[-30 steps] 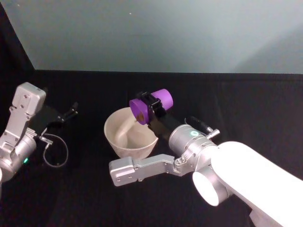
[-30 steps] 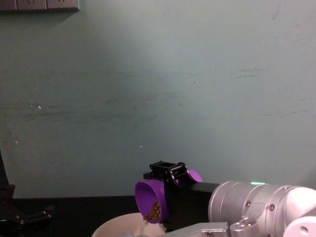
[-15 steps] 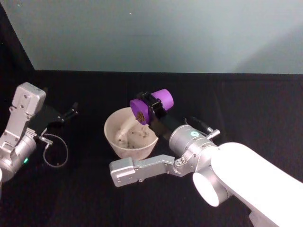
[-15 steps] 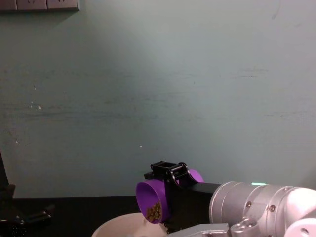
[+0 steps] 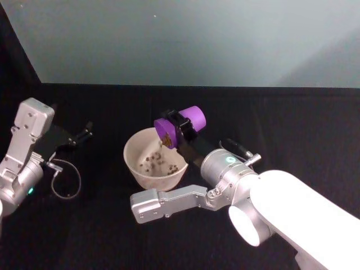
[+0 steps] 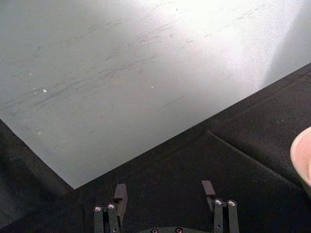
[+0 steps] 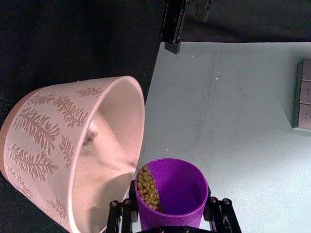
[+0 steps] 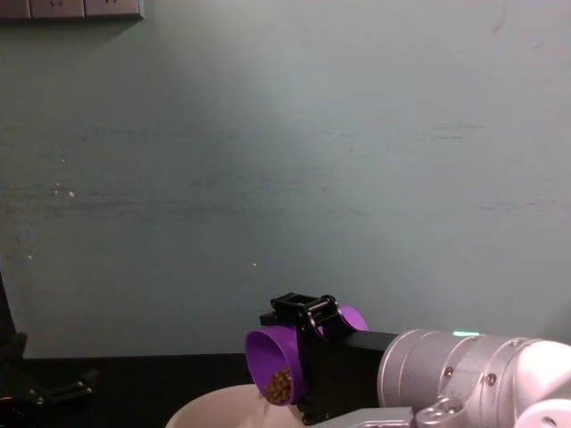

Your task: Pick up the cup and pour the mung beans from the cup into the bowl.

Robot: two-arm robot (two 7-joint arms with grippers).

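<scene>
Right pincer [image 5: 179, 128] tilts one cup [image 5: 194, 117] above one bowl [image 5: 129, 161].

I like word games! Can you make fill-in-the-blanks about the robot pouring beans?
The right gripper tips the ___ cup over the bowl.
Beans lie in the cup and the ___.
The left gripper, off to the side, is ___.
Missing: purple, bowl, open.

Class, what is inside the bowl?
Scattered mung beans lie on the bottom of the bowl. The tipped cup, held by the right pincer above the rim, covers part of the far side. The left pincer hangs open aside.
</scene>
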